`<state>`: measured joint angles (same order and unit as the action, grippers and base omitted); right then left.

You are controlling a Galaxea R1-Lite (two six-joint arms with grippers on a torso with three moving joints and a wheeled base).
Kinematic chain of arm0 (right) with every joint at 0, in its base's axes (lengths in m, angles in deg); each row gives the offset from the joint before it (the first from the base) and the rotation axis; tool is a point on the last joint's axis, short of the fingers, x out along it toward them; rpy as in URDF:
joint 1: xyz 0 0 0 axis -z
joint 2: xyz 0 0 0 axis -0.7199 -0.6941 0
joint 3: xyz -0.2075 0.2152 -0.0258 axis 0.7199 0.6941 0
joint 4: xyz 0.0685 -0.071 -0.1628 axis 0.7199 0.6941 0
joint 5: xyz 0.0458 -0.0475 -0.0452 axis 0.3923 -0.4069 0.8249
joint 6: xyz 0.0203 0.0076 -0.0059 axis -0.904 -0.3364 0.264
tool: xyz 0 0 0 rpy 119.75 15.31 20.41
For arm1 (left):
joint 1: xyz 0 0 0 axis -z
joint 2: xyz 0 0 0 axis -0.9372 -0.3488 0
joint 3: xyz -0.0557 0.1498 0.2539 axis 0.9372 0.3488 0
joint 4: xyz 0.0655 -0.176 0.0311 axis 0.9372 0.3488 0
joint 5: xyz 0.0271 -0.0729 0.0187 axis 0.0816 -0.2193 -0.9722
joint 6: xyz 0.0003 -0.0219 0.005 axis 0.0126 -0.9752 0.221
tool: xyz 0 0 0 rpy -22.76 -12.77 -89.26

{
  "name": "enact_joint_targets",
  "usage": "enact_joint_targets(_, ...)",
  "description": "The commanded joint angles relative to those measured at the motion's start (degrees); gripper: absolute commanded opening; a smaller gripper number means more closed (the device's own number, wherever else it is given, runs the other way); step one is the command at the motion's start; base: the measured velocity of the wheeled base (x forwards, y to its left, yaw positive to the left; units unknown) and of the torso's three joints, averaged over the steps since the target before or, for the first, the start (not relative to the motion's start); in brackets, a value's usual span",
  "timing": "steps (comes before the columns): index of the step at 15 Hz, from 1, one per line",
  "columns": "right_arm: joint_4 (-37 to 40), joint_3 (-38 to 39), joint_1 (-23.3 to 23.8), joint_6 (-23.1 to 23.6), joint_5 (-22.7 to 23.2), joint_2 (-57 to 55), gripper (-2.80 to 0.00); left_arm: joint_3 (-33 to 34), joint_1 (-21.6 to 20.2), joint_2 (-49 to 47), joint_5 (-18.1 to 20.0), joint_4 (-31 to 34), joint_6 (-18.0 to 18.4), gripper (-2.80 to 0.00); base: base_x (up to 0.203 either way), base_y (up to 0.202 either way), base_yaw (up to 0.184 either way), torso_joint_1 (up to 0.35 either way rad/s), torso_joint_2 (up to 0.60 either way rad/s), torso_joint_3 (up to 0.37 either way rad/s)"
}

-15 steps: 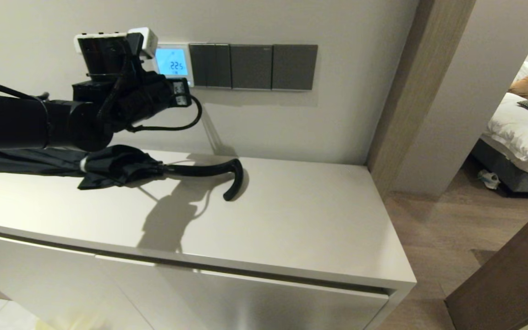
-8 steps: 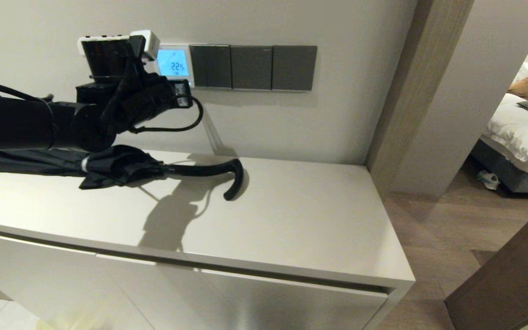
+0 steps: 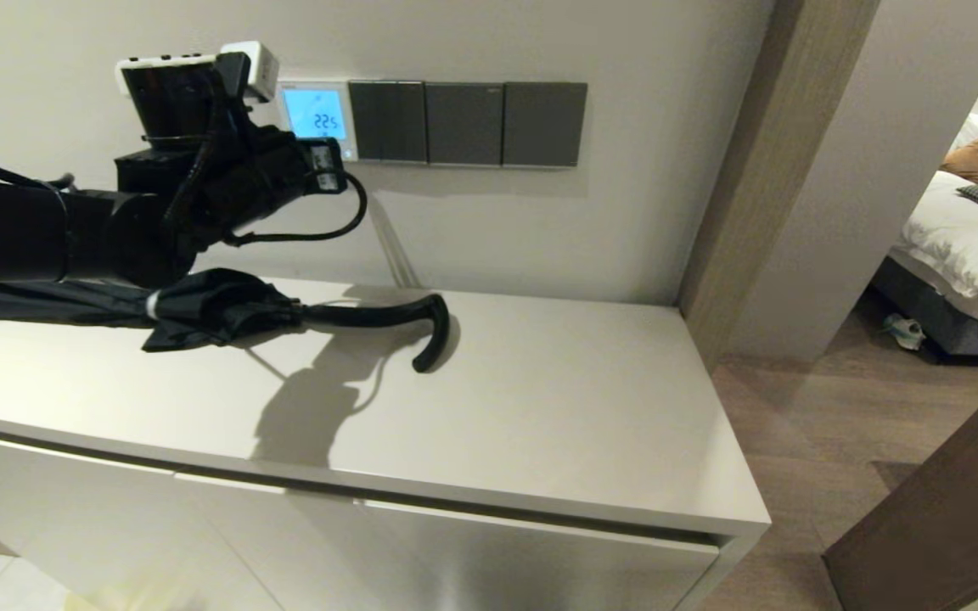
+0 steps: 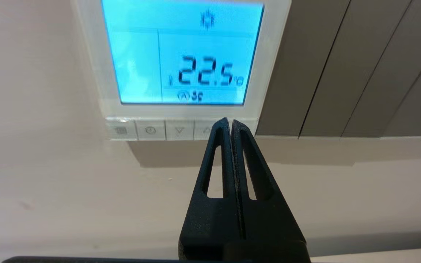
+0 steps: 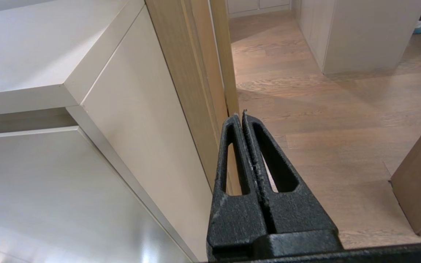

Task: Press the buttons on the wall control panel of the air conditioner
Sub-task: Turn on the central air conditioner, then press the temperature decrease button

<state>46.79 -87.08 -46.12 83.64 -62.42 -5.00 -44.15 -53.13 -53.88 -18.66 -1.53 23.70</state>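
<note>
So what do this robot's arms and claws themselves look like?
The left claw is matte black plastic: two tapered fingers, each with a long slot cutout. Its black arm carries a white-cased wrist camera and a looping black cable. The right claw has the same shape and colour.

Bare wall below the buttons (image 4: 165, 129); umbrella (image 3: 200, 310) on the cabinet top (image 3: 557, 399) underneath.

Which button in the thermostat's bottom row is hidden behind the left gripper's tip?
The end button nearest the grey switch plates: the shut left gripper covers it, beside the up-arrow button.
</note>
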Motion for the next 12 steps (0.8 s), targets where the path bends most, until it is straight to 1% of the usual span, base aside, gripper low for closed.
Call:
enact_joint_targets(1, -0.03, 0.09, -0.01, -0.02, -0.01, -0.01, -2.8, 0.53, -0.07, 1.11, -0.23, -0.17, 0.02, -2.8, 0.0, 0.0, 0.0, 0.0, 0.0, 0.0)
enact_joint_targets(3, -0.03, 0.09, -0.01, -0.02, -0.01, -0.01, -2.8, 0.74, -0.12, 1.22, -0.43, -0.17, 0.07, -2.8, 0.0, 0.0, 0.0, 0.0, 0.0, 0.0)
enact_joint_targets(8, -0.03, 0.09, -0.01, -0.02, -0.01, -0.01, -2.8, -0.14, -2.45, 0.26, -0.6, -0.08, 0.68, -2.8, 0.0, 0.0, 0.0, 0.0, 0.0, 0.0)
enact_joint_targets(12, -0.03, 0.09, -0.01, -0.02, -0.01, -0.01, -2.8, -0.23, -2.48, -0.71, -0.51, -0.08, 0.77, -2.8, 0.0, 0.0, 0.0, 0.0, 0.0, 0.0)
